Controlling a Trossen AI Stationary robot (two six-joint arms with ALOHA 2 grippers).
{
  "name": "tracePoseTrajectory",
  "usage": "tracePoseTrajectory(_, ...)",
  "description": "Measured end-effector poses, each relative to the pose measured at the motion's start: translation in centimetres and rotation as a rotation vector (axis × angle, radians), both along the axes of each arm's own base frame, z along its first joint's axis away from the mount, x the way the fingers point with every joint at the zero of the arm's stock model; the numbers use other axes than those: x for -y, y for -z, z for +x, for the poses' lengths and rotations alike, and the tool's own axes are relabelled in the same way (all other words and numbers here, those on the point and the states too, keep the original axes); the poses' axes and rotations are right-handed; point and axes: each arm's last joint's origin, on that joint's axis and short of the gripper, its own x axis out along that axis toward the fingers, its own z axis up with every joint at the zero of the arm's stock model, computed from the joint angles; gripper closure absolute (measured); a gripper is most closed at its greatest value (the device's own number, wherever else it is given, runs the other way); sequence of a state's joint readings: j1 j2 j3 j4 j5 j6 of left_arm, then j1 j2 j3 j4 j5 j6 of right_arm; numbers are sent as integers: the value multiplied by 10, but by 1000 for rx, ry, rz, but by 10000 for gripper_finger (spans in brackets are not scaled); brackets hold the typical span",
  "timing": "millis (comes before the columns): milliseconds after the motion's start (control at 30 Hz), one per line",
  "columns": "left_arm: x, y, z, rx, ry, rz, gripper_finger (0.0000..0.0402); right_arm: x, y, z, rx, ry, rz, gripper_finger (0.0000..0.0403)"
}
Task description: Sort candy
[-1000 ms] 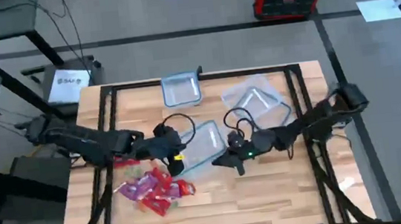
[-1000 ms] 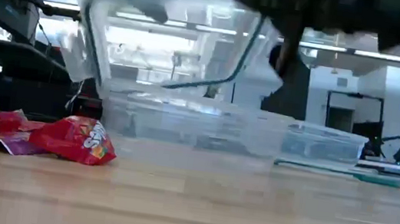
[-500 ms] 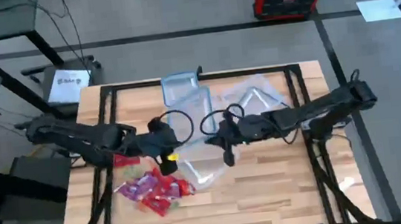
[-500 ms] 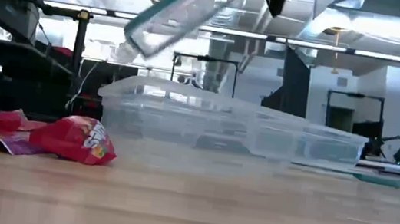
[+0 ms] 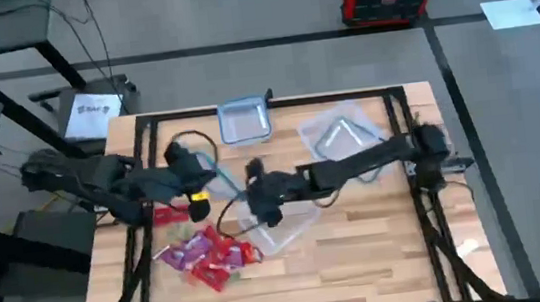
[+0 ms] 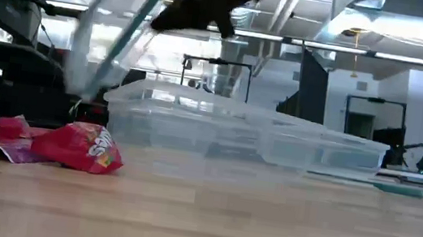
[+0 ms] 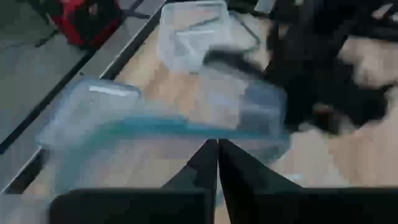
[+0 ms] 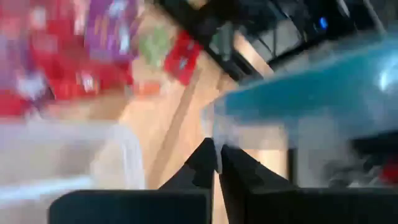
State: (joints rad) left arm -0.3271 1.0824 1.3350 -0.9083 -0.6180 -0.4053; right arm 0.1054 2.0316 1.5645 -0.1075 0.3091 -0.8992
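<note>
The candy (image 5: 206, 256) lies heaped on the table (image 5: 363, 272), just beside a clear tub (image 5: 282, 218) on its left-arm side; no piece is seen in any tub. A lid (image 6: 116, 32) is held tilted in the air above that tub, between the two arms. The left gripper (image 5: 196, 182) is seen pressed together, but not on the lid's bluish rim (its wrist view shows the rim passing beyond the closed fingertips). The right gripper (image 5: 258, 194), above the tub, has its fingers together too, pinching the lid's edge.

The lid is best carried well away from the candy and laid flat beside the tub, not released while tilted, since it could drop onto the tub or scatter the heap. One grip should be kept firm until the lid rests.
</note>
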Motion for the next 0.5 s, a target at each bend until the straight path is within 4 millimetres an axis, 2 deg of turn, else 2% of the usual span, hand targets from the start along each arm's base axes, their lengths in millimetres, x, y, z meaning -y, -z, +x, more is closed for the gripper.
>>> tracePoseTrajectory(167, -3, -1, -7, -3, -5, -1, 402, 28, 37, 24, -190, 44, -270, 403)
tracePoseTrajectory(333, -3, -1, -7, -10, -3, 5, 402, 52, 47, 37, -309, 26, -386, 403)
tracePoseTrajectory(500, -5, -1, -7, 0, -47, 33, 402, 69, 52, 47, -311, 82, -371, 403)
